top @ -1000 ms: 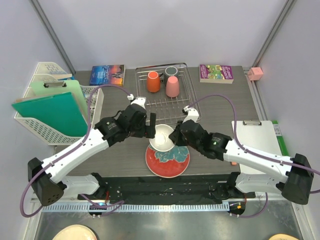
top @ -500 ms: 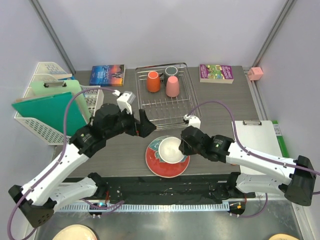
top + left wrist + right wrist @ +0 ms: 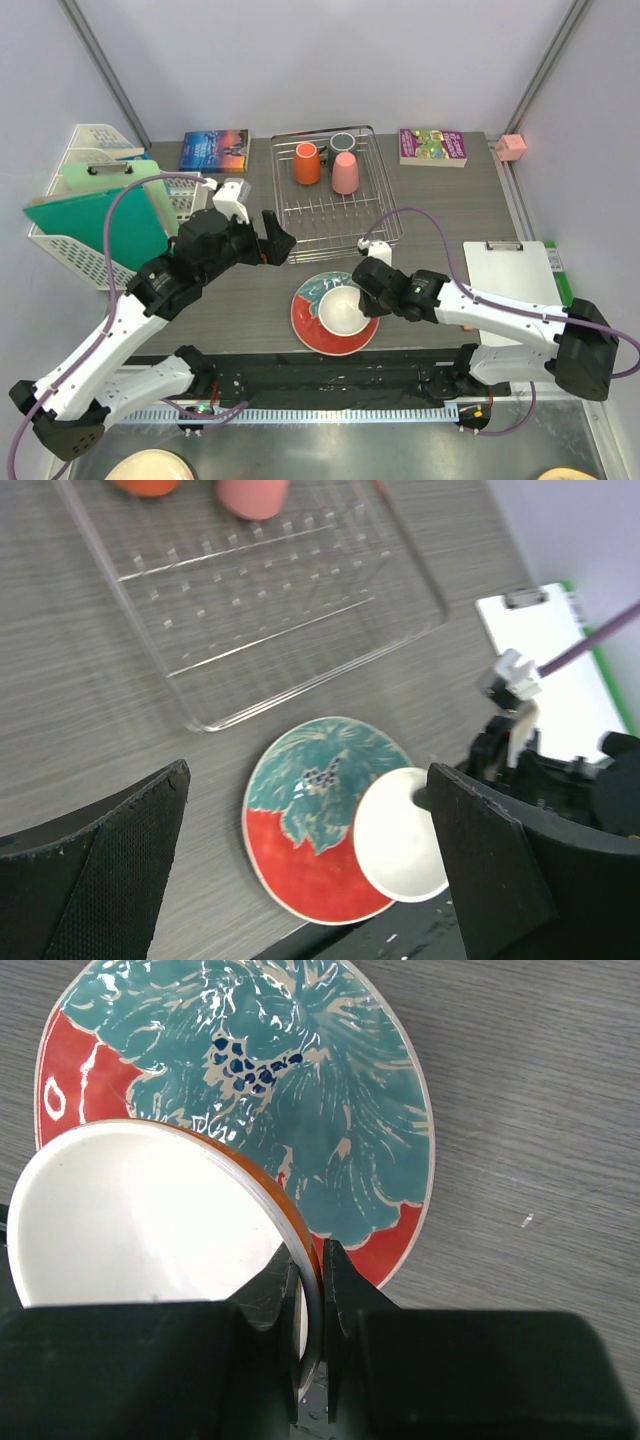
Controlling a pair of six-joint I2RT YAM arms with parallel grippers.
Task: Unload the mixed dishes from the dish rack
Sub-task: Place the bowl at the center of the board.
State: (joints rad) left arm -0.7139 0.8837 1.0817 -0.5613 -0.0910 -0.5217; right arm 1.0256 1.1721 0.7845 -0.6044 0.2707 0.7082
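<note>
Right claw (image 3: 310,1260) pinches the bowl (image 3: 140,1220) rim over the plate (image 3: 300,1090); left claw (image 3: 277,238) spread, empty. Seat the bowl flat before you release.

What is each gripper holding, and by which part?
The right gripper pinches the small orange-and-white bowl by its rim, one finger inside, one outside. The left gripper is open and empty.

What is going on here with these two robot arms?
The right gripper is shut on the rim of the small bowl, holding it over the teal plate on the table in front of the dish rack. The left gripper hangs open and empty near the rack's front left corner. The orange mug, pink cup and dark grey mug are in the rack, not yet unloaded.
</note>
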